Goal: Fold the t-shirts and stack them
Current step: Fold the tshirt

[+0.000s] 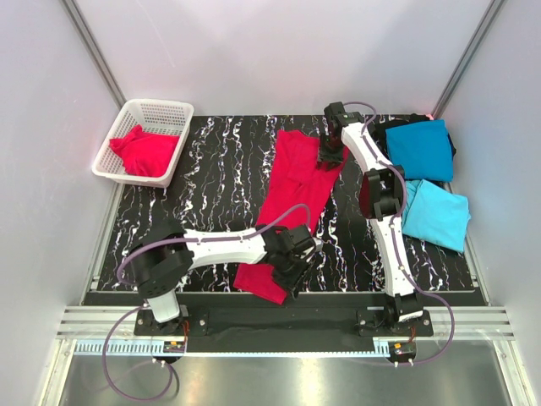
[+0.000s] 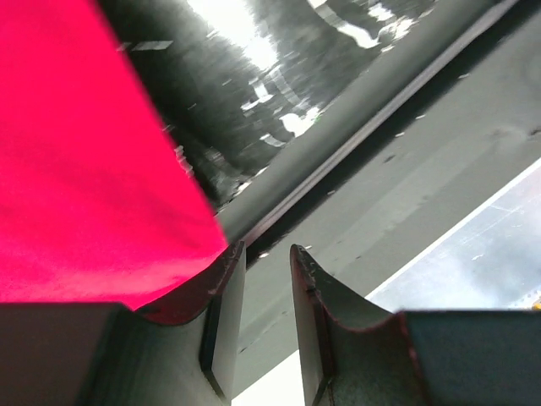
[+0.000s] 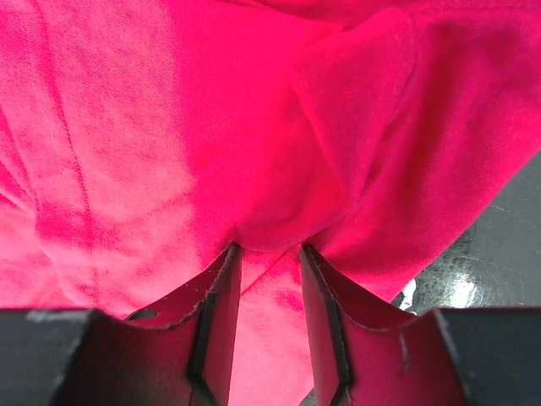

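A crimson-red t-shirt (image 1: 292,194) lies as a long narrow strip on the black marbled table (image 1: 211,186), running from the far middle to the near edge. My left gripper (image 1: 292,266) is at its near end. In the left wrist view the left gripper (image 2: 268,249) is slightly open with nothing between the fingers, and the red cloth (image 2: 84,169) lies just to its left. My right gripper (image 1: 328,161) is at the far end. In the right wrist view the right gripper (image 3: 269,248) is open, its tips down on the red cloth (image 3: 211,127).
A white mesh basket (image 1: 156,106) at the far left holds a crumpled red shirt (image 1: 144,150). A folded teal-blue shirt (image 1: 418,148) and a folded sky-blue shirt (image 1: 435,213) lie at the right. The table's near edge and a grey rail (image 2: 406,169) are right by the left gripper.
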Tool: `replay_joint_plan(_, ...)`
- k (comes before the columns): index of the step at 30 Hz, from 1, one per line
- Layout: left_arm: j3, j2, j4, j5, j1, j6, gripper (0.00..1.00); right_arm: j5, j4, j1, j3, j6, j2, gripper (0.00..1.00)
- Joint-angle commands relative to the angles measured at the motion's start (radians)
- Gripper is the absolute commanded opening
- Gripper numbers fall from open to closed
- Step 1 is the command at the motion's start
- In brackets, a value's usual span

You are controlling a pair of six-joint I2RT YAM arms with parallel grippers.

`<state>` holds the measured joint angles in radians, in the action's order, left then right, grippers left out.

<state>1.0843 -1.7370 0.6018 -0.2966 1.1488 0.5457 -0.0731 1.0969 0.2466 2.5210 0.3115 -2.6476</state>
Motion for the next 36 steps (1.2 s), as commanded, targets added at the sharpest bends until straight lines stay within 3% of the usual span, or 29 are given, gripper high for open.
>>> replay_joint_plan(1, 0.058, 0.027, -0.011, 0.025, 0.003, -0.023, 0.32, 0.025, -0.014, -0.003, 0.025, -0.023, -0.022, 0.41)
replay_joint_plan(10, 0.118, 0.267, 0.007, 0.293, -0.011, -0.009, 0.34, 0.194, -0.086, 0.005, -0.031, -0.017, 0.193, 0.41)
replay_joint_plan(16, 0.123, 0.291, 0.084, 0.428, -0.135, 0.019, 0.36, 0.251, -0.109, 0.026, -0.194, -0.023, 0.379, 0.41)
replay_joint_plan(22, 0.303, 0.102, 0.173, 0.451, -0.279, -0.026, 0.35, 0.223, -0.144, 0.075, -0.411, 0.031, 0.56, 0.41)
replay_joint_plan(24, 0.382, 0.01, 0.173, 0.438, -0.326, -0.064, 0.35, 0.219, -0.187, 0.106, -0.571, 0.053, 0.656, 0.41)
replay_joint_plan(32, 0.84, -0.335, 0.223, 0.303, -0.552, -0.024, 0.36, 0.158, -0.293, 0.2, -1.06, 0.146, 0.964, 0.42)
replay_joint_plan(36, 1.008, -0.495, 0.228, 0.193, -0.633, 0.006, 0.38, 0.041, -0.37, 0.215, -1.26, 0.21, 1.19, 0.44)
